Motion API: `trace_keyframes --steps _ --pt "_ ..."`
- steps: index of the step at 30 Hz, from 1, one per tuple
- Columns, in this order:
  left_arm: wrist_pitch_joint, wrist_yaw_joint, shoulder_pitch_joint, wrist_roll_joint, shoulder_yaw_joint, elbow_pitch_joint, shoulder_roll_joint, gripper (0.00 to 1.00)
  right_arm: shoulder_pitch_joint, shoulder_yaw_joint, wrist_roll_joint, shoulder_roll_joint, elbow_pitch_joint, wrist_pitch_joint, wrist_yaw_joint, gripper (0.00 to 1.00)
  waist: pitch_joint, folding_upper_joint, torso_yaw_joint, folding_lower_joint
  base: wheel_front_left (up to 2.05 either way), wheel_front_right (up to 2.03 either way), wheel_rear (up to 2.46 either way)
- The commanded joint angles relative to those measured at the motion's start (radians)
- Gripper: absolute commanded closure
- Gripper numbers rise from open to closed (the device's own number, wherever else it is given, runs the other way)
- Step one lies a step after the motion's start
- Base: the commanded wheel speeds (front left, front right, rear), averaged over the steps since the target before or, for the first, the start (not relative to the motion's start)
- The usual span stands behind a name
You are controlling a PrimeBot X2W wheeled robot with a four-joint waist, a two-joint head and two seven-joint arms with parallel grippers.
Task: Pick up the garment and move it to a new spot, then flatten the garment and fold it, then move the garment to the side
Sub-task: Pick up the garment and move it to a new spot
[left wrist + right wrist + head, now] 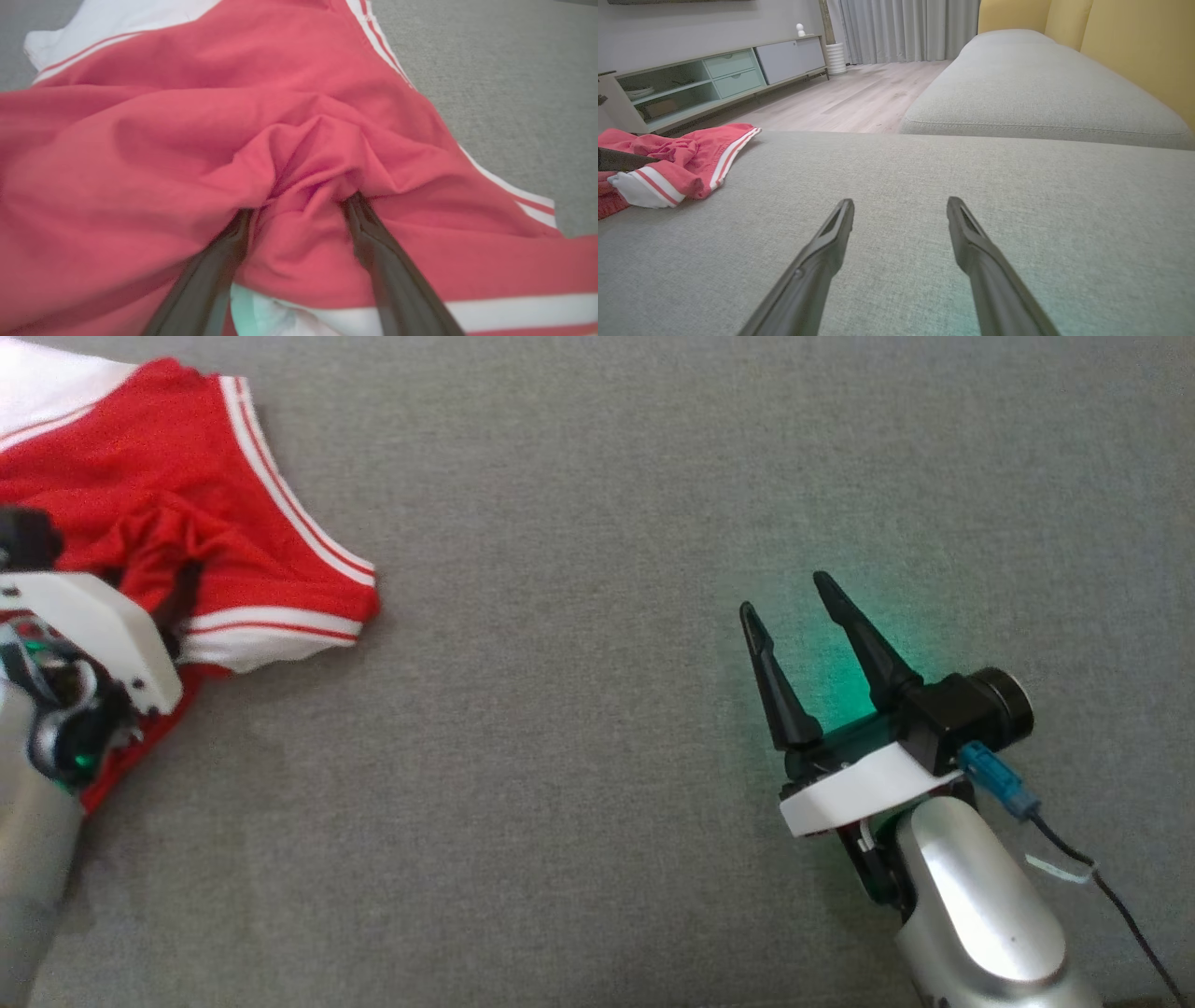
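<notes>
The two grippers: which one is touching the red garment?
The left gripper, its open fingers dug into the garment; the right gripper is over bare grey cushion, apart from it.

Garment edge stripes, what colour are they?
White stripes with thin red lines, best in head view.

garment (140, 457) cut off, left jaws' tips buried

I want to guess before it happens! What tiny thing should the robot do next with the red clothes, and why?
Probably close the left claw: its two fingers stand open, pushed into the red garment with a bunched fold between them, so squeezing should grab it for lifting.
</notes>
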Motion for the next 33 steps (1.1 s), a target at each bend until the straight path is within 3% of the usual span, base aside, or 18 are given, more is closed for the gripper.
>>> trace_keyframes --steps 1,2,3,4,5,6,10,21,27,33 --pt "0.024 0.003 -0.039 -0.012 0.029 -0.004 0.062 0.00 -0.018 0.024 -0.005 -0.001 -0.035 -0.010 0.008 0.00 0.026 0.0000 -0.022 -0.0002 0.00 0.00 0.00" --pt "0.032 0.003 -0.046 -0.015 0.026 0.001 0.066 0.02 -0.020 0.024 -0.005 -0.001 -0.034 -0.010 0.008 0.00 0.030 0.0000 -0.025 -0.0002 0.00 0.00 0.00" --pt "0.041 0.003 -0.052 -0.016 0.021 0.005 0.071 0.22 -0.022 0.024 -0.005 -0.001 -0.034 -0.010 0.008 0.00 0.034 0.0000 -0.028 -0.0002 0.00 0.00 0.00" --pt "0.052 0.003 -0.057 -0.018 0.015 0.010 0.075 0.52 -0.023 0.024 -0.004 -0.001 -0.033 -0.010 0.008 0.00 0.036 0.0000 -0.030 -0.0002 0.00 0.00 0.00" --pt "0.063 0.002 -0.060 -0.020 0.007 0.013 0.080 0.71 -0.023 0.025 -0.003 -0.001 -0.032 -0.010 0.008 0.00 0.038 0.0000 -0.033 -0.0002 0.00 0.00 0.00" --pt "0.086 0.002 -0.062 -0.029 -0.010 0.011 0.090 1.00 -0.023 0.027 0.001 -0.001 -0.030 -0.010 0.008 0.00 0.037 0.0000 -0.038 -0.0002 0.00 0.00 0.00" --pt "0.077 0.002 -0.065 -0.065 -0.026 -0.022 0.112 1.00 -0.019 0.026 0.011 -0.001 -0.025 -0.010 0.008 0.00 0.023 0.0000 -0.042 -0.0002 0.00 0.00 0.00" --pt "-0.106 0.002 -0.112 -0.088 0.026 -0.157 0.208 1.00 0.036 0.017 0.033 -0.001 -0.003 -0.010 0.008 0.00 -0.095 0.0000 -0.024 -0.0002 0.00 0.00 0.00" --pt "-0.161 0.002 -0.100 -0.100 0.034 -0.279 0.215 1.00 0.068 0.009 0.038 -0.001 0.001 -0.010 0.008 0.00 -0.149 0.0000 -0.012 -0.0002 0.00 0.00 0.00" --pt "-0.169 0.005 -0.039 -0.144 0.023 -0.519 0.190 1.00 0.103 -0.008 0.037 -0.001 -0.006 -0.010 0.008 0.00 -0.203 0.0000 -0.019 -0.0002 0.00 0.00 0.00"
